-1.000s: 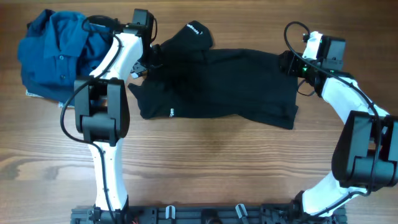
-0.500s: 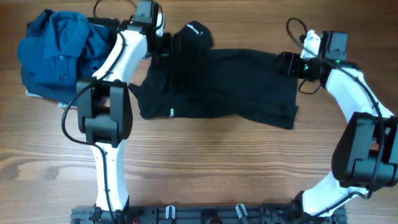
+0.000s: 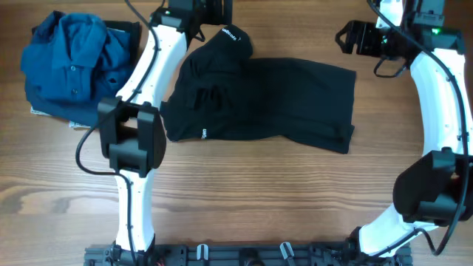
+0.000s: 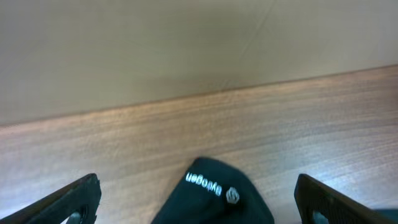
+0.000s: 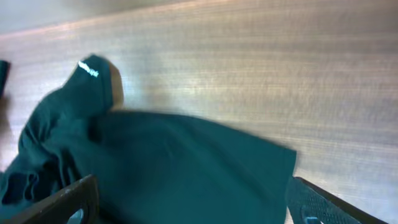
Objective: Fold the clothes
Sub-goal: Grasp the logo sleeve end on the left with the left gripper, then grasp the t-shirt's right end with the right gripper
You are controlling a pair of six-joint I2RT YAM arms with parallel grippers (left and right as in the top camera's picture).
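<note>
Lying across the middle of your table (image 3: 251,199), the black shirt (image 3: 273,100) is mostly flat, bunched at its left, with white lettering (image 3: 231,34) on its far edge. Your left gripper (image 3: 213,10) is just beyond that lettering, fingers spread, holding nothing. Your right gripper (image 3: 350,37) is off the shirt's far right corner, likewise spread and empty. A crumpled blue shirt (image 3: 70,63) lies far left

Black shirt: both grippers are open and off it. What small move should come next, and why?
Probably lower the left gripper onto the lettered flap and grasp it. That flap juts past the far edge of the black shirt beside bunched fabric, and it lies between the open jaws in the left wrist view.
</note>
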